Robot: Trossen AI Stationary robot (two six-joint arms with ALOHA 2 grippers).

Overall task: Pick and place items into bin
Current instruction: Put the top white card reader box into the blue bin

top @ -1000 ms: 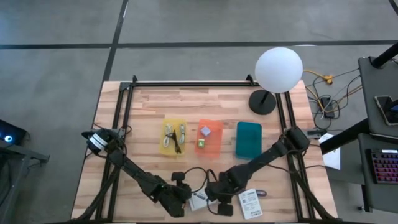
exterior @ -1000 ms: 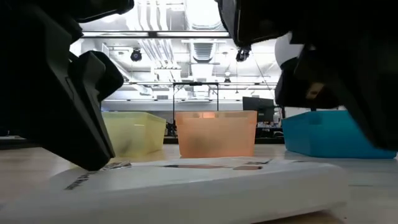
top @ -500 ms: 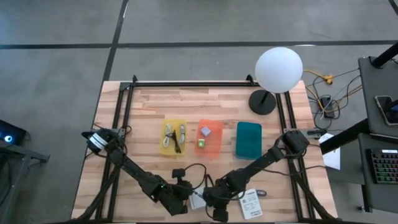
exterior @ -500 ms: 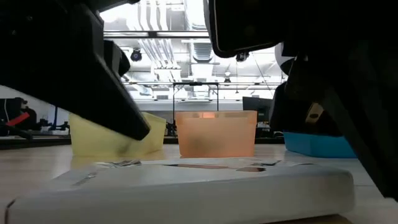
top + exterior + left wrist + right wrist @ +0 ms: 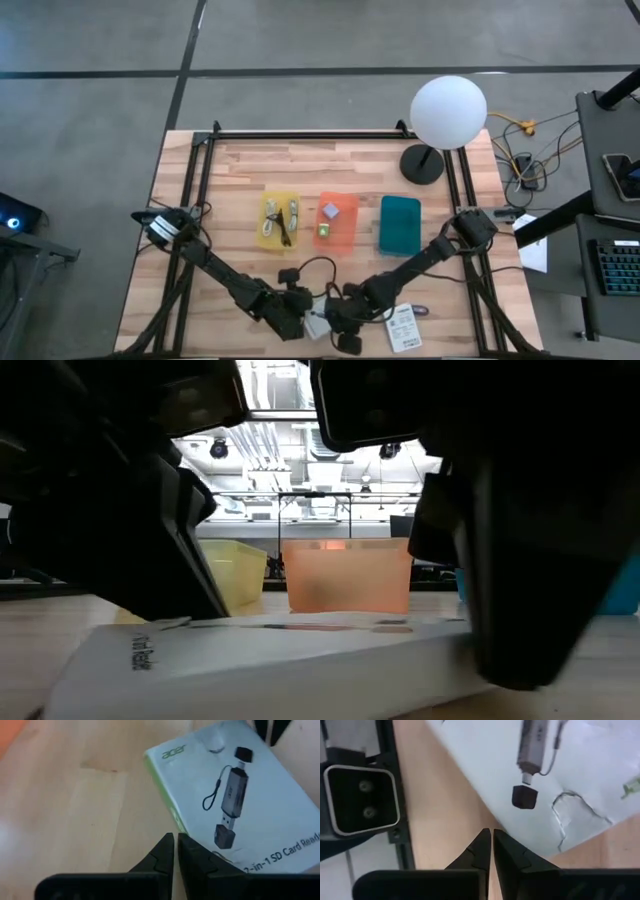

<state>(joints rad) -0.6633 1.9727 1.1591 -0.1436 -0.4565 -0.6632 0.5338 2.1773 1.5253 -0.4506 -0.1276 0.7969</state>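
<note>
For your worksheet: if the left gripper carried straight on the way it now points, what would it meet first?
Most likely the white card-reader packet: the shut left gripper points at its near edge, fingertips almost on it. How high it sits above the table is unclear.

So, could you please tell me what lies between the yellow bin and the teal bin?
The orange bin sits between the yellow bin and the teal bin, as the high view shows.

White card-reader packet (image 5: 235, 815) with a green edge stripe and grey-and-black printed picture; yellow bin (image 5: 279, 220), orange bin (image 5: 337, 221), teal bin (image 5: 400, 224); pale striped wooden table (image 5: 300, 170); white globe lamp (image 5: 448, 111).
</note>
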